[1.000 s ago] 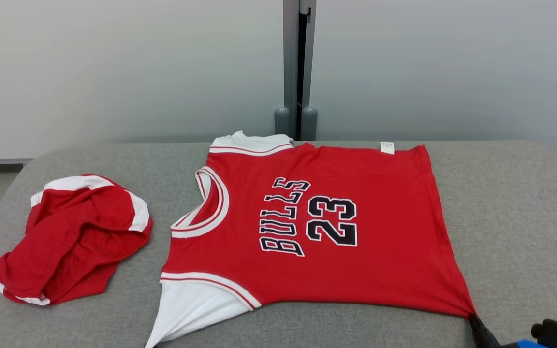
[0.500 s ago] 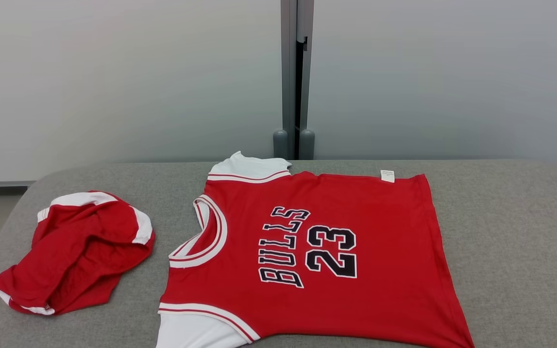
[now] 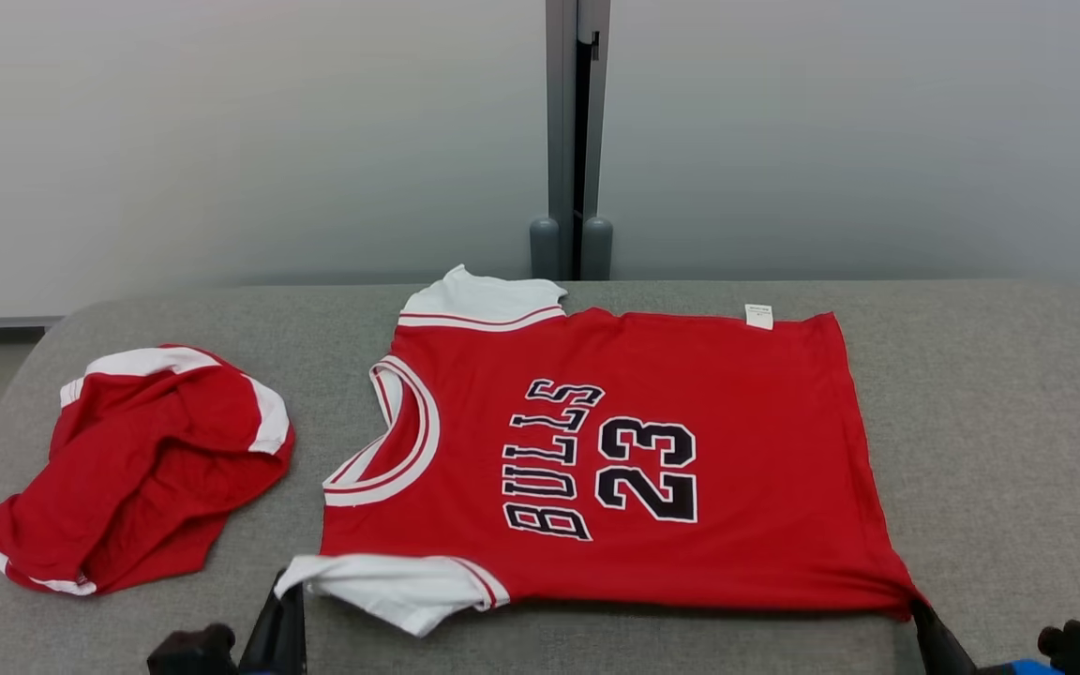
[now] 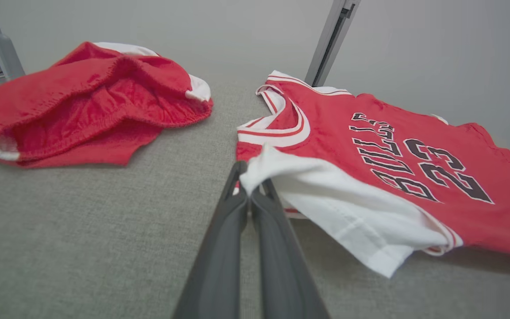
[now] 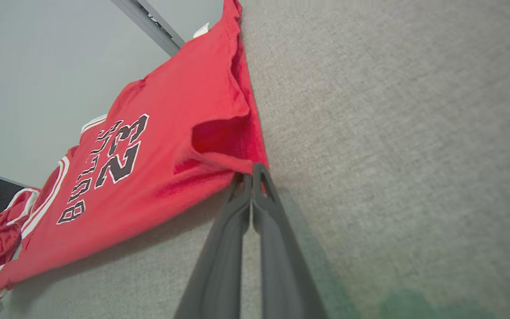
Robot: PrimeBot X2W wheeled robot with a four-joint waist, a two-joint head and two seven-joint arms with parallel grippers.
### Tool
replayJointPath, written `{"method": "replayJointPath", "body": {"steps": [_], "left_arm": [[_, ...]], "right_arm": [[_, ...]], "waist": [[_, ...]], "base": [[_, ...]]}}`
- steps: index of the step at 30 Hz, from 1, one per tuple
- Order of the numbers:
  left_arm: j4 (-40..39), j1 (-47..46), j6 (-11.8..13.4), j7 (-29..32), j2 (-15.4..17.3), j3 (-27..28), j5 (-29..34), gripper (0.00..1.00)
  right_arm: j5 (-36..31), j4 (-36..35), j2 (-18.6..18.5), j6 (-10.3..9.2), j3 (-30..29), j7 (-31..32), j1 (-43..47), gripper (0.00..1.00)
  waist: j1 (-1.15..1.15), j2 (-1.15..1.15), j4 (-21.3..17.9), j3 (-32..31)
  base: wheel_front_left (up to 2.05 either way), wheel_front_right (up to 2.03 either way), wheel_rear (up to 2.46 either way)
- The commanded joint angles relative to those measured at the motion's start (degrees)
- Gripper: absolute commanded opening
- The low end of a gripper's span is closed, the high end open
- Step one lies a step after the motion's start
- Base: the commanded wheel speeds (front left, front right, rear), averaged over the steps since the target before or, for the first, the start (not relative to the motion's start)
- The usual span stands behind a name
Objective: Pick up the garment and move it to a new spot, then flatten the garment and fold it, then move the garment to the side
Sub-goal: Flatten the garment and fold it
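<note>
Head view is showing a red jersey [image 3: 615,450] lying flat in the middle of the bench [image 3: 1018,422], while the left fingers [image 3: 285,619] are pinching its white near sleeve and the right fingers [image 3: 926,630] are gripping its near hem corner, probably raising that edge for folding.
</note>
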Motion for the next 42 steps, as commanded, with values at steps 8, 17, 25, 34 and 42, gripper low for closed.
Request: {"method": "replayJointPath", "body": {"steps": [8, 17, 25, 34, 42], "left_arm": [[-2.11, -8.74, -0.77, -0.28, 0.13, -0.52, 3.07, 0.00], [-1.64, -16.74, -0.99, -0.28, 0.10, -0.23, 4.37, 0.00], [-0.14, -24.67, -0.84, -0.28, 1.83, -2.76, 4.44, 0.00], [3.79, -30.82, -0.85, -0.28, 3.79, -3.41, 4.51, 0.00], [5.68, -34.35, -0.85, -0.28, 4.47, -3.59, 5.29, 0.00]], "right_arm": [[-1.71, -1.33, 1.46, -0.03, -1.60, -0.19, -5.88, 0.00], [-1.00, -2.18, 1.48, -0.03, -3.41, -0.19, -11.56, 0.00], [-1.45, -2.20, 0.86, -0.03, -4.73, -0.20, -16.19, 0.00], [-2.99, -1.18, 2.21, -0.03, -3.11, -0.20, -21.38, 0.00], [-5.82, -0.59, 3.49, -0.02, -4.52, -0.19, -23.99, 0.00]], "waist": [[0.00, -0.01, 0.00, 3.42], [0.00, -0.01, 0.02, 7.79], [0.00, -0.01, -0.24, 12.49], [0.00, -0.01, -1.02, 16.72], [0.00, -0.01, -1.42, 19.93]], "base": [[0.00, 0.00, 0.00], [0.00, 0.00, 0.00], [0.00, 0.00, 0.00], [0.00, 0.00, 0.00], [0.00, 0.00, 0.00]]}}
